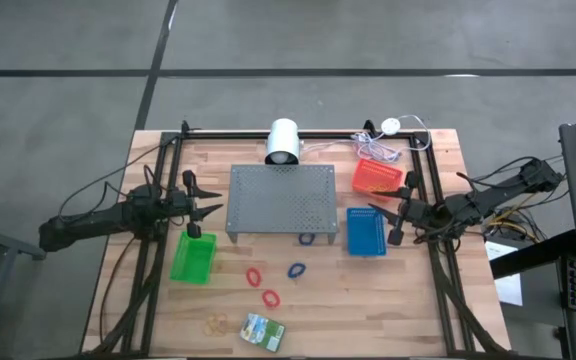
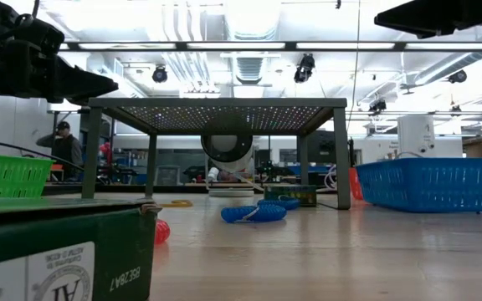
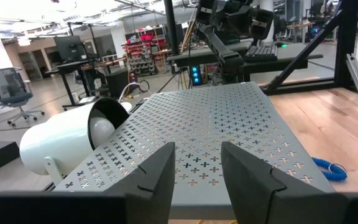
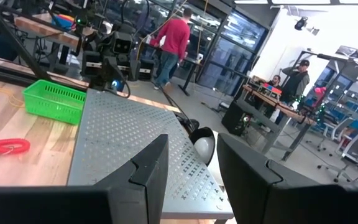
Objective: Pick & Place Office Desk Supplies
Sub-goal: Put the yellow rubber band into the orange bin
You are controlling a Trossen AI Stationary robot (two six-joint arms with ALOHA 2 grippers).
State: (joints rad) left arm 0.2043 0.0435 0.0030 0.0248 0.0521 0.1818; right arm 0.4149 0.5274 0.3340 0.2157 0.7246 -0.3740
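I see left hand [image 1: 200,208] empty, fingers parted, hovering left-centre over green basket [image 1: 193,258]. Right hand [image 1: 396,210] empty, fingers apart, right-centre beside blue basket [image 1: 366,233]. Crayon box [image 1: 263,331] bottom-centre on worktop [image 1: 368,300]; red bands [image 1: 262,285], blue band [image 1: 296,270] above it.

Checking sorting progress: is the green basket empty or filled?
Empty: the high view shows only bare mesh inside the green basket.

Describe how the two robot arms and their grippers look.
Both arms are dark, slim and jointed, with black cables trailing behind. The left gripper and right gripper each end in two dark fingers; up close these are broad, flat, matte black wedges with angular stepped edges. No markings show.
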